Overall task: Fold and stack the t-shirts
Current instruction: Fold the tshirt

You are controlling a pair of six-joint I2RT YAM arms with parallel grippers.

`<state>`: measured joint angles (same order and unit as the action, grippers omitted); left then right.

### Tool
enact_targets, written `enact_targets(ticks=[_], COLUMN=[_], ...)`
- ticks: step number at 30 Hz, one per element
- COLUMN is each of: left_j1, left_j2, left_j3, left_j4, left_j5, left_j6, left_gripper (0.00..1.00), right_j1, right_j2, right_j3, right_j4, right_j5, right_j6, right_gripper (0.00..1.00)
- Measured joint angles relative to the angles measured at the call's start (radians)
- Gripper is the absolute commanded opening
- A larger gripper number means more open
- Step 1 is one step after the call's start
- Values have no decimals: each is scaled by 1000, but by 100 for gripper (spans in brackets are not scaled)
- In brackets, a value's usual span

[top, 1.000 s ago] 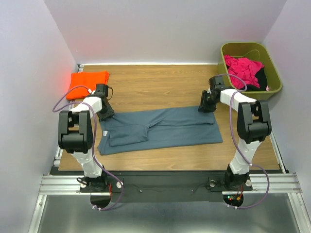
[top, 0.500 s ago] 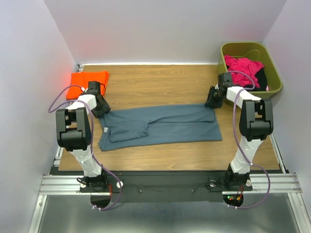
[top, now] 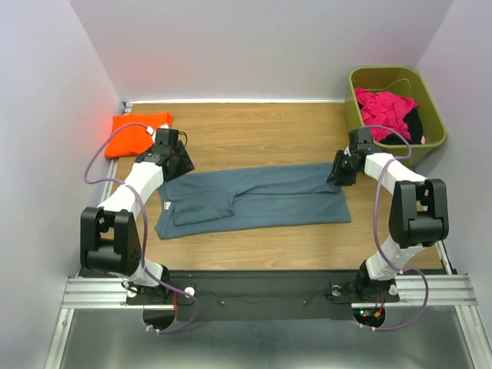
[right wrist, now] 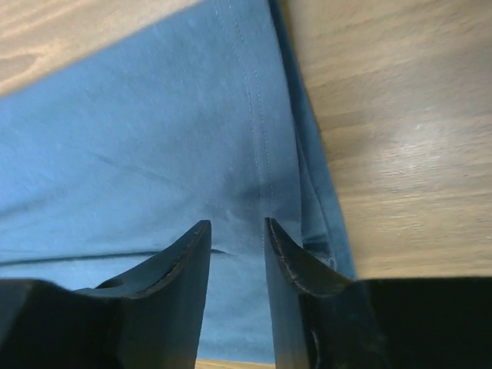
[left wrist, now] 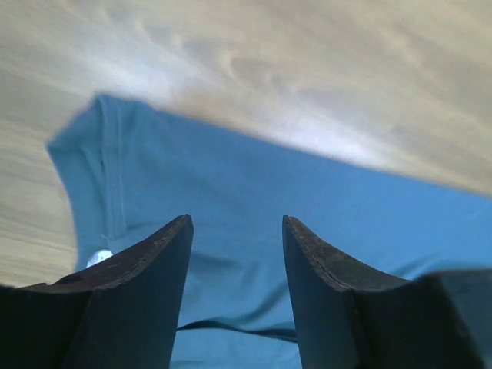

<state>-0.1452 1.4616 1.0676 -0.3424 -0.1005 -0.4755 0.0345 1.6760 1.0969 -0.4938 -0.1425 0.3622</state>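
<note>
The slate blue-grey t-shirt (top: 261, 198) lies on the wooden table (top: 254, 131), folded lengthwise into a long band with its sleeve tucked in at the left. My left gripper (top: 178, 163) hovers over its back left corner. In the left wrist view it (left wrist: 237, 221) stands open, with only flat blue cloth (left wrist: 307, 192) below. My right gripper (top: 340, 171) is over the back right corner. Its jaws (right wrist: 236, 224) stand narrowly apart above the hem seam (right wrist: 257, 154), holding nothing. The orange t-shirt (top: 134, 132) lies folded at the back left.
An olive-green bin (top: 433, 123) stands at the back right corner, holding pink and dark clothes (top: 384, 108). Walls close in on the left, the back and the right. Bare wood shows behind and in front of the blue shirt.
The shirt has slid a little toward the back. My left gripper has opened wider and risen. My right gripper has risen a little over the right corner.
</note>
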Motion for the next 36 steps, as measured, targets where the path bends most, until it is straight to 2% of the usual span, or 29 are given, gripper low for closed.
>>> enact_targets(ticks=[4,5,9,24,27,30,33,36], left_j1=[-10,-10,-9,56,58,61,62,56], left_j2=[63,84,156,185,201,208,207,177], left_j3=[-70,-87,-116,-120,-101,-86,-84,-83], left_j4=[10,10,10,62,61,57,47,12], left_j5=[14,15,16,24,16,11,0,-19], left_j6=[-8,-9,-12,-13,-2,10,17,22], left_gripper=[58,57,57,57,60,68,81,86], right_j1=[0,0,0,7,6,7,31,105], right_j2=[15,21,57,60,50,33,4,-29], right_j3=[-6,-6,-6,-32,-43,-47,-47,-27], right_j4=[0,2,3,37,26,10,-8,-32], right_j5=[-16,-16,4,257,302,326,349,356], right_j6=[0,1,2,37,28,16,5,-3], right_gripper=[31,27,22,23,24,25,26,28])
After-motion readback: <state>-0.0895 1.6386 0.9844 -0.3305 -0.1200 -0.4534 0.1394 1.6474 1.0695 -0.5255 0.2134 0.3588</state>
